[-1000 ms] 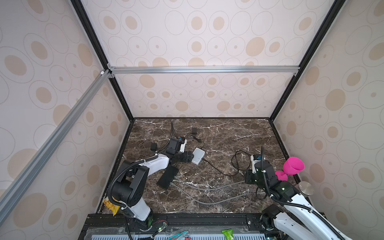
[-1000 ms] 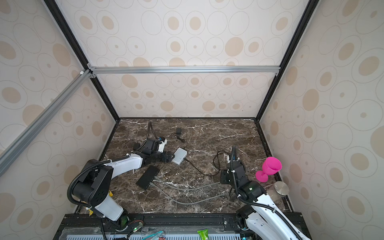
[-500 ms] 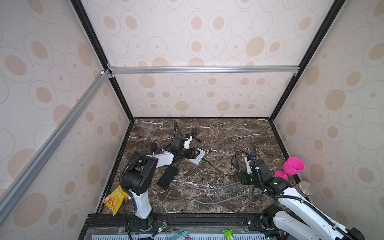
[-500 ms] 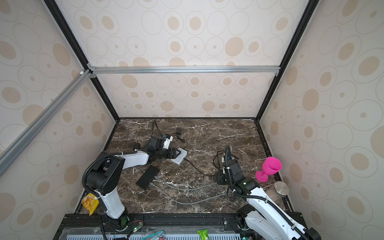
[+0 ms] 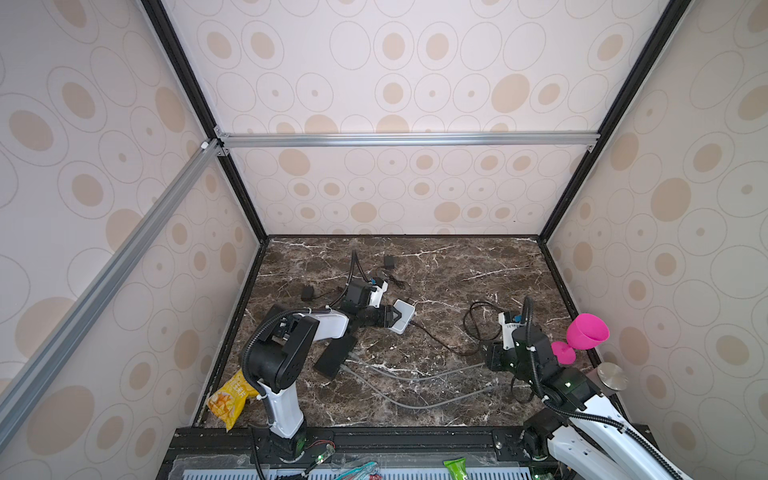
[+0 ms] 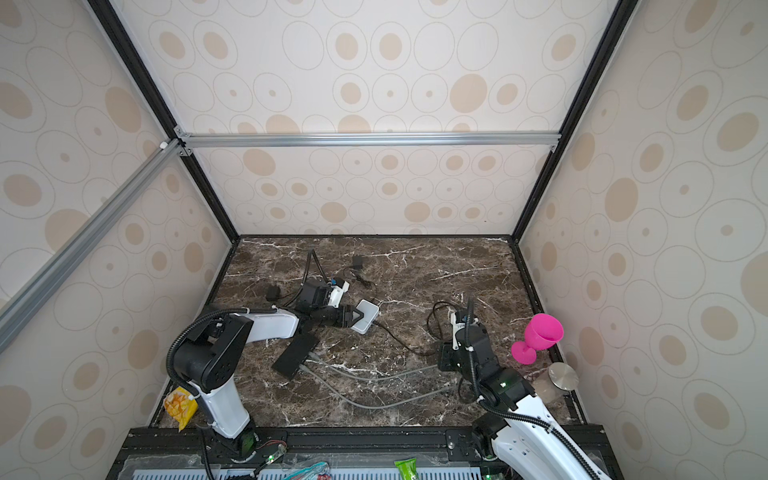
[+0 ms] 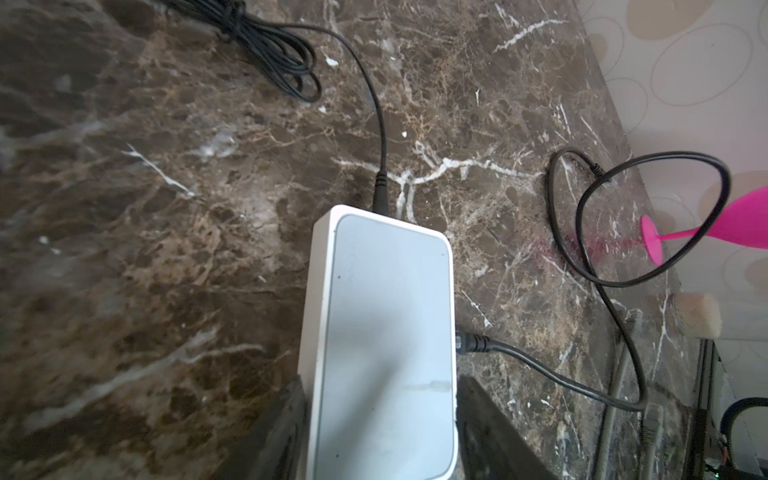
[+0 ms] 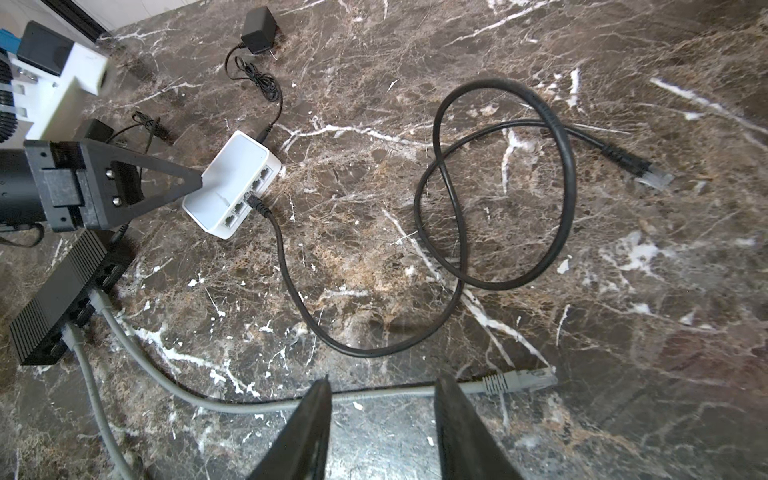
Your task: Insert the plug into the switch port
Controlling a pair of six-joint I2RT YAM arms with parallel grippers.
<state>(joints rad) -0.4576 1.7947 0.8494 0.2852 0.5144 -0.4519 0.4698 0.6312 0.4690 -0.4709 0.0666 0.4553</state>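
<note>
The white switch lies left of the table's middle. My left gripper is closing on it, one finger at each long side. A black cable is plugged into one of its ports, and the free black plug lies on the marble. My right gripper hangs open over a grey cable, holding nothing. That cable's grey plug lies just beside one finger.
A black switch holds two grey cables. A pink goblet and a metal-lidded jar stand at the right wall. Black adapters lie at the back, a yellow snack bag front left.
My left gripper has moved right onto the white switch and narrowed around it. My right gripper has shifted slightly left and opened a little.
</note>
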